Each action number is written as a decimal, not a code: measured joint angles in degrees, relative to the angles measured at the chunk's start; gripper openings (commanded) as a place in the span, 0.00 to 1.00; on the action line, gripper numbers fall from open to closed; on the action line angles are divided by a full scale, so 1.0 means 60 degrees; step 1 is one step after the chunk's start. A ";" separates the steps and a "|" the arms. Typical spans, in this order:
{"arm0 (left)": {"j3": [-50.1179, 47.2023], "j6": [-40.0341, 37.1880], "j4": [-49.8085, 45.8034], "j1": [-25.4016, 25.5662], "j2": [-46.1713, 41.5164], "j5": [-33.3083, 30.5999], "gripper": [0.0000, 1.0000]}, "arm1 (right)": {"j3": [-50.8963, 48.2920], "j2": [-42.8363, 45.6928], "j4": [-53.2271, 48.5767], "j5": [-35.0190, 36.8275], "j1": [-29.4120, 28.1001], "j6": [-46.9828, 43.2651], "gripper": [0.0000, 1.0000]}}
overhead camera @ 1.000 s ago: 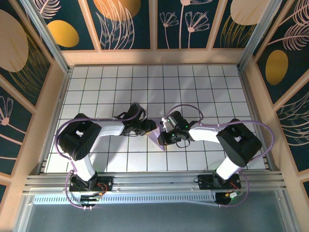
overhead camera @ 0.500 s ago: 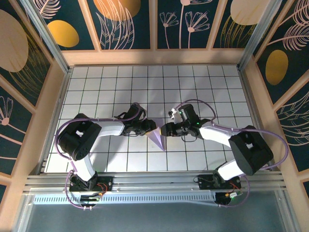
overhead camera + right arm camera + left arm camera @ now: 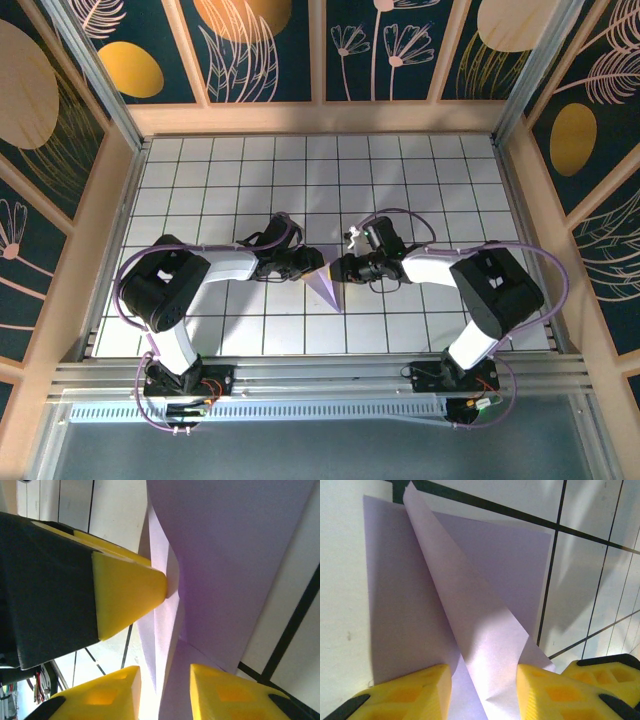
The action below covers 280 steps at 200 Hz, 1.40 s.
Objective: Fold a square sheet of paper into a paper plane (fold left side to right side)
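Lavender-purple creased square sheet of paper (image 3: 328, 285) lies mid white-tiled table (image 3: 420, 190) between your pincers | left pincer (image 3: 484, 690) narrow astride raised flap (image 3: 470, 625); right pincer (image 3: 165, 692) narrow at edge; clamped or not, cannot tell | align edges before you crease

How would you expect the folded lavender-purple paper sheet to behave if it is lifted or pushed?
The lavender-purple paper sheet probably flops: its raised flap bows in the left wrist view. Thin and light, it would likely slide on the smooth white tiled table. Its creases may stiffen it slightly.
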<state>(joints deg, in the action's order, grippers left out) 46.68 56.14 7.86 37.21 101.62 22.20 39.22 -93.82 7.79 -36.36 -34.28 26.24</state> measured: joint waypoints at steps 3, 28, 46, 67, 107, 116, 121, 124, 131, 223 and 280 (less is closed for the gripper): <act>0.0000 0.0000 0.0000 0.0000 0.0000 0.0000 0.40 | 0.0007 -0.0018 0.0025 -0.0007 0.0000 0.0025 0.27; 0.0000 0.0000 0.0000 0.0018 0.0000 -0.0022 0.40 | 0.0007 -0.0076 0.0138 -0.0033 0.0000 0.0066 0.21; 0.0000 0.0000 0.0000 0.0018 0.0000 -0.0022 0.40 | 0.0007 -0.0124 0.0160 -0.0033 0.0000 0.0117 0.19; 0.0004 0.0004 -0.0004 0.0018 0.0000 -0.0022 0.40 | 0.0007 -0.0175 0.0171 -0.0036 -0.0004 0.0117 0.17; 0.0004 0.0000 -0.0004 0.0018 0.0000 -0.0025 0.40 | 0.0007 -0.0211 0.0178 -0.0113 -0.0025 0.0131 0.08; 0.0004 0.0000 -0.0004 0.0018 0.0000 -0.0025 0.40 | 0.0007 -0.0211 0.0182 -0.0120 -0.0036 0.0146 0.05; 0.0004 0.0000 -0.0004 0.0018 0.0000 -0.0025 0.40 | 0.0007 -0.0211 0.0182 -0.0127 -0.0036 0.0131 0.03; 0.0004 0.0000 -0.0004 0.0018 0.0000 -0.0025 0.40 | 0.0007 -0.0211 0.0182 -0.0131 -0.0036 0.0178 0.02; 0.0004 0.0000 -0.0004 0.0018 0.0000 -0.0025 0.40 | 0.0007 -0.0211 0.0178 -0.0131 -0.0036 0.0200 0.00; 0.0004 0.0000 -0.0004 0.0018 0.0000 -0.0025 0.40 | 0.0058 -0.0211 -0.0044 0.0372 -0.0036 0.0149 0.00; 0.0000 0.0000 -0.0004 0.0018 0.0000 -0.0025 0.40 | 0.0149 -0.0342 -0.0164 0.0521 -0.0036 0.0117 0.00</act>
<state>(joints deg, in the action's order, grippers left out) 46.68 56.14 7.84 37.32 101.62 22.04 40.12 -95.88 6.81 -33.23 -34.50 26.94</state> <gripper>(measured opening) 0.398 0.051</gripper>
